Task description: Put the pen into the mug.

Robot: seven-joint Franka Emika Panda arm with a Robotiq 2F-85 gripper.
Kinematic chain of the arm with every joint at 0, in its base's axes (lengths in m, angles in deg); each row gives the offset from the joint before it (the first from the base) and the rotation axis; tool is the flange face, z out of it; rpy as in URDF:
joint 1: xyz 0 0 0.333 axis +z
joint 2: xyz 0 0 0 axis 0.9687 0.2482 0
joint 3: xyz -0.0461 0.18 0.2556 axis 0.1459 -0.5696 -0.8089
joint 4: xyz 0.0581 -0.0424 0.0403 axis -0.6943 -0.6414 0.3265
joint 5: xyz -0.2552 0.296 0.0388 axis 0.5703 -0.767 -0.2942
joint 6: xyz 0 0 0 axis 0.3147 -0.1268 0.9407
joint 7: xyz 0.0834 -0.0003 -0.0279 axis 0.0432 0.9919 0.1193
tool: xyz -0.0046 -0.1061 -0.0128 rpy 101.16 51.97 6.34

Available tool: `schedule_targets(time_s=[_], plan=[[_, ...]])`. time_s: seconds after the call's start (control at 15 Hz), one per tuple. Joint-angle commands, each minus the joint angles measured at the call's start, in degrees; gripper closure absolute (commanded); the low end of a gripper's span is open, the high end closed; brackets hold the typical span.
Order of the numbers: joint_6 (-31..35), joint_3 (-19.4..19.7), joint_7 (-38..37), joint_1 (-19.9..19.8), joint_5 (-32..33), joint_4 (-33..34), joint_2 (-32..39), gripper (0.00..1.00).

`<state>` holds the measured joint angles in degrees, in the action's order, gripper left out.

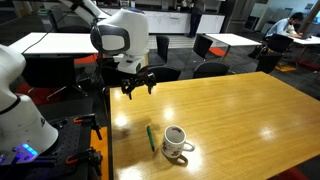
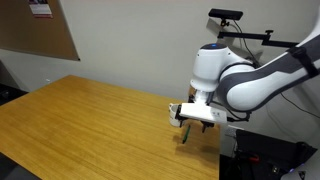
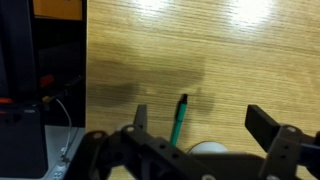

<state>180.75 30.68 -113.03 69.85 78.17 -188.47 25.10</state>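
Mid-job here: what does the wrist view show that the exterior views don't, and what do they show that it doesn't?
Only the wrist view: the open gripper with the pen lying between its fingers in the picture, plus just a white sliver of the mug. Only an exterior view: the whole mug with handle, upright beside the pen, and the gripper hanging apart from both over the table. Both: pen, mug, wooden table.

Both exterior views oblique over table (image 1: 240,110) (image 2: 90,120), wrist view close above pen (image 3: 179,120)
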Motion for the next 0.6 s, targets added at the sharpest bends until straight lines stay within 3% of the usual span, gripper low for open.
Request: schedule_targets(time_s=[0.0, 0.53], plan=[[-0.07, 0.49, -0.07, 0.30, 0.15, -0.01, 0.02, 0.00], [0.61, 2.15, 0.94, -0.48, -0.66, 0.44, 1.28, 0.00]])
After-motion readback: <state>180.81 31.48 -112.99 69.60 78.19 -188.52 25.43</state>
